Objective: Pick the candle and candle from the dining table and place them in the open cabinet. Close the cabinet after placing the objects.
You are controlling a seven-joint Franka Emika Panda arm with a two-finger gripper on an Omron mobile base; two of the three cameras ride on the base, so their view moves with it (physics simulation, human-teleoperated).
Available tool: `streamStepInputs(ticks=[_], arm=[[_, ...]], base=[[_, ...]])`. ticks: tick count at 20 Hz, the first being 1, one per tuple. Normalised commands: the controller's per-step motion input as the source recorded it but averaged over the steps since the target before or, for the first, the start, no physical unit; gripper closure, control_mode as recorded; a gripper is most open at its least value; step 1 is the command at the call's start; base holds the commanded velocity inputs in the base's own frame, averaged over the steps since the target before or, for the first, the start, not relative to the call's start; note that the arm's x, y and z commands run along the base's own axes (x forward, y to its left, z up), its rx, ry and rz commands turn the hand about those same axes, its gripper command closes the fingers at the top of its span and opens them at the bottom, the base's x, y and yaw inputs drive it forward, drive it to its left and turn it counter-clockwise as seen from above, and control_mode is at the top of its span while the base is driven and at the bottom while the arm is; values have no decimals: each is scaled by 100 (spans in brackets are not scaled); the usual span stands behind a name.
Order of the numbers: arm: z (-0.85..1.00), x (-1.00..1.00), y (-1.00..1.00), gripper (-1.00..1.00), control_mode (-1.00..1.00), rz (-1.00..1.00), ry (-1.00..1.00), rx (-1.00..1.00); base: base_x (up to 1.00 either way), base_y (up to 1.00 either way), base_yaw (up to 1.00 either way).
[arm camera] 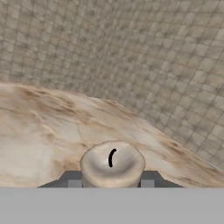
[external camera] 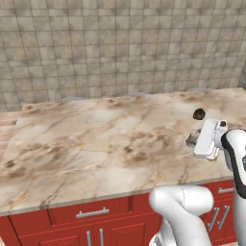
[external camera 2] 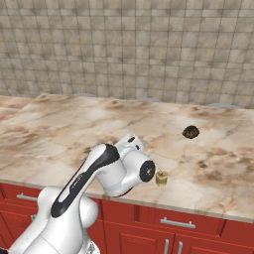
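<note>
Behind everything, a wall of small square grey-beige tiles (external camera: 120, 43) with a rough, mottled surface rises at the back of the scene. Below it the counter (external camera: 86, 144) spreads broad and flat, its smooth beige top streaked with brown marble veining, over glossy red drawer fronts (external camera: 91, 214) with short silver bar handles. A dark brown, lumpy round item (external camera 2: 191, 132) sits on the top, well behind the arm's working spot. The end effector (arm camera: 112, 183) is pinching the squat candle (arm camera: 112, 162), a short golden-tan cylinder with a slightly dished, pale top and a thin curved black wick; the dark fingertips (arm camera: 72, 180) press against its sides. In the right base view the other candle is near the counter's front edge, just beside the white wrist.
</note>
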Motion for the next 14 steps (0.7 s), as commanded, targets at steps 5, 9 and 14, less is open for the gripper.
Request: streamStepInputs(ticks=[5,9,14], arm=[[0,0,0,100,100,0,0,0],[0,0,0,100,100,0,0,0],[0,0,0,100,100,0,0,0]], base=[[-28,-9,-15],[-4,-44,-19],[1,-64,-17]])
